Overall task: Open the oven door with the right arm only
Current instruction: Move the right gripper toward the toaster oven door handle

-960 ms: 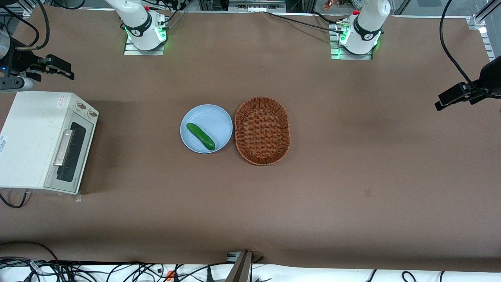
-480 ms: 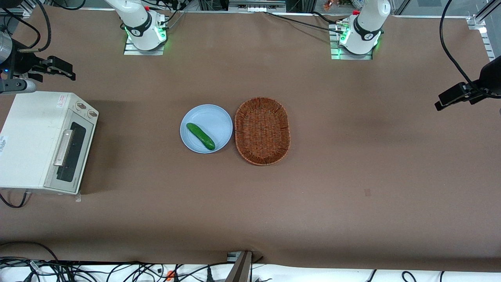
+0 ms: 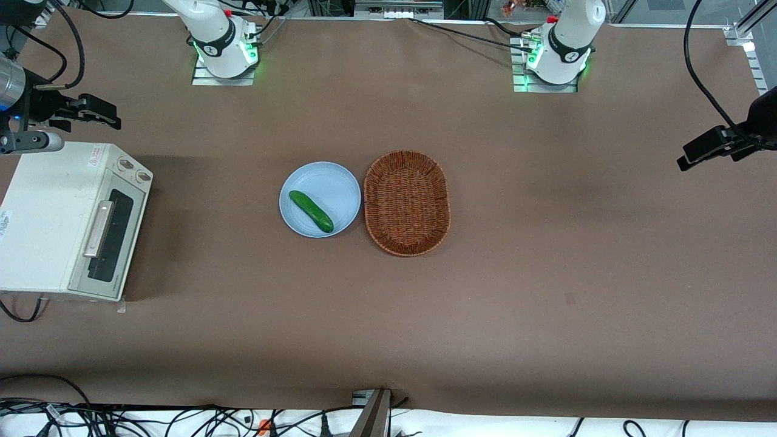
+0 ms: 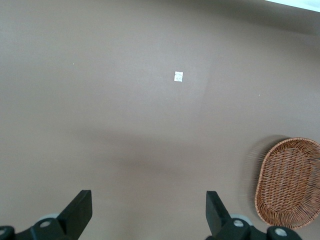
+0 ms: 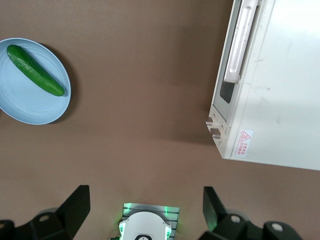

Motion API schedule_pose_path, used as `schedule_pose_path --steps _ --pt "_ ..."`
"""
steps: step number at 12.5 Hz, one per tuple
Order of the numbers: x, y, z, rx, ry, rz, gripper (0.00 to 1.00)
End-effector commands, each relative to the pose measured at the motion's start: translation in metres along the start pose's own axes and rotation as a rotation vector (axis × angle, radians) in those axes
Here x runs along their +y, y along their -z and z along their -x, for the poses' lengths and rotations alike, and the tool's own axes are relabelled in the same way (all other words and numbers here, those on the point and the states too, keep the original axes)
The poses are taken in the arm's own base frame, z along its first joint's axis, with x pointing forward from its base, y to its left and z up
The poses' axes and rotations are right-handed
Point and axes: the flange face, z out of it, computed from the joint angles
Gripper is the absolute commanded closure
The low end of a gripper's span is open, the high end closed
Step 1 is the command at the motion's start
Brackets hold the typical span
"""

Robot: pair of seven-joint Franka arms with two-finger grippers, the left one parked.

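A brown-covered desk (image 3: 546, 273) carries one cream toaster oven (image 3: 48, 212), one blue plate (image 3: 334, 188) with one cucumber (image 3: 311, 211), and one wicker basket (image 3: 407, 203). The oven door (image 3: 103, 243) is closed, at the working arm's end. The right arm (image 3: 18, 91) hovers above the oven, farther from the camera; its end effector (image 3: 100, 112) is empty, fingers (image 5: 75, 207) spread apart.

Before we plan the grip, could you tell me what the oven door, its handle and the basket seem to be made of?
Oven door: grey metal-looking frame, matte, around a dark, likely glass window.
Handle: brushed silver bar, probably metal.
Basket: woven brown wicker or rattan, with visible weave.
The gripper, open, hangs above the table just farther from the front camera than the oven.
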Motion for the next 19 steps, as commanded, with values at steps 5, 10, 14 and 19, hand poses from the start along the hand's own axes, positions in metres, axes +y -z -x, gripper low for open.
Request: schedule_pose_path --steps 5,10,14,19 --pt "-0.002 0.005 0.001 -0.009 0.011 0.016 0.00" --pt "-0.007 0.004 0.000 -0.012 0.008 0.016 0.00" --pt "-0.020 -0.017 -0.013 -0.065 0.008 0.017 0.16" --pt "-0.030 -0.072 -0.049 -0.163 0.018 0.038 0.76"
